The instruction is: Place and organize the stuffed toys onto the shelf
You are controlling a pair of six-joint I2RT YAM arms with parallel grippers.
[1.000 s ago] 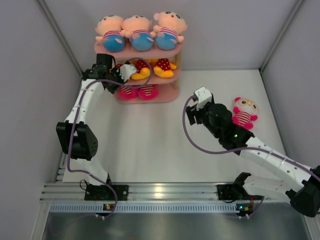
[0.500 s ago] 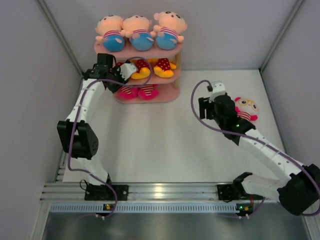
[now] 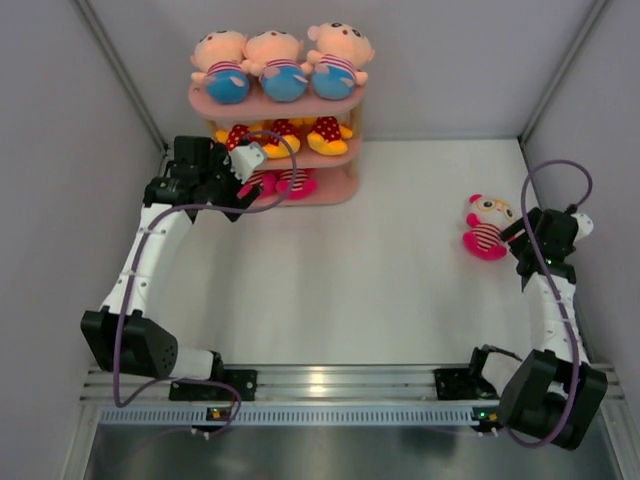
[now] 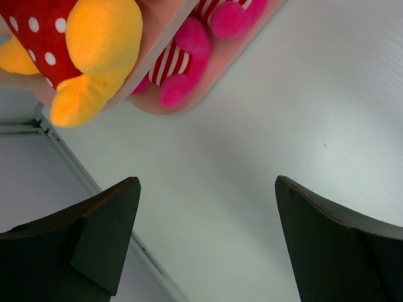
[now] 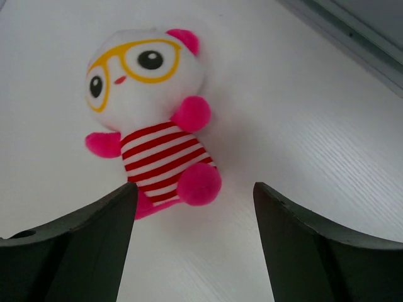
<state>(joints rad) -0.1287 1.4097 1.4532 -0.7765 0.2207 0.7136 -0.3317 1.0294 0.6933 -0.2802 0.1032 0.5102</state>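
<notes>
Nearest to me, on the right side of the table (image 3: 400, 290), the right gripper (image 5: 194, 195) has its jaws apart with nothing between them. The pink-white doll (image 5: 151, 126) lies on its back just in front of the tips, feet toward the gripper, not touched as far as I can see. It is the only toy not on the shelf (image 3: 352, 135), and it is well apart from it.

Farther on the left side, the left gripper (image 4: 206, 189) hangs just in front of the shelf's left end, jaws wide and empty.

At the far end the shelf is nearly full: 3 peach-headed dolls (image 3: 285, 65) on top, the yellow polka-dot dolls (image 3: 327, 132) on the middle board, and 2 pink striped dolls (image 3: 295, 182) on the bottom board. I think there is room at its right end.

So imo the step in hand is the pick of the last doll. Next move: bring the right jaws down around the striped body, not the head or a foot, close, then carry it across to the bottom board w/o hitting the posts or the toys already placed.
</notes>
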